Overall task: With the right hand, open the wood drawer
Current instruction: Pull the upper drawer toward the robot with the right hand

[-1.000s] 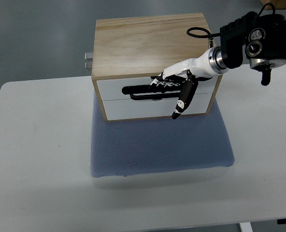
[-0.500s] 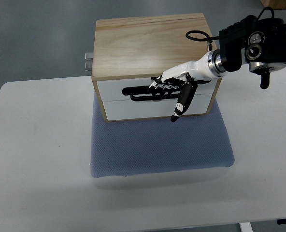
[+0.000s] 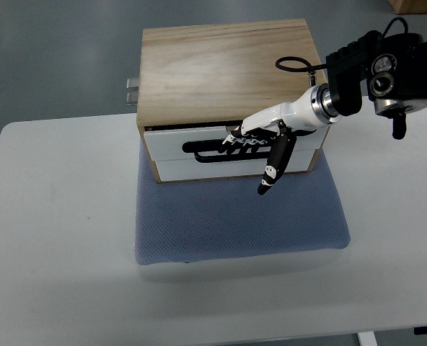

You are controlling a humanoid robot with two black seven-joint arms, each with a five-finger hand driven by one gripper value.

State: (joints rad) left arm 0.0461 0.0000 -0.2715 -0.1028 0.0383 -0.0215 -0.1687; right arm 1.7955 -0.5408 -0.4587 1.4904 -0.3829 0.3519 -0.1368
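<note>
top view, right hand (image 3: 260, 140) gripping wood drawer (image 3: 228, 148) handle, no legible writing

One cabinet (image 3: 228, 68) (two drawers (image 3: 199, 140)), one mat (image 3: 235, 216)

there is only one view, so nothing is being shared with a second camera. it is looking steeply down from the robot's own side, facing the white fronts of the wooden drawer cabinet (image 3: 228, 79). it is sitting at a middling height, taking in the whole blue mat (image 3: 235, 216) and most of the white table (image 3: 62, 252), with grey floor showing beyond the far edge. the right hand (image 3: 260, 137) is lying just right of centre, its arm running off to the upper right edge.
</note>
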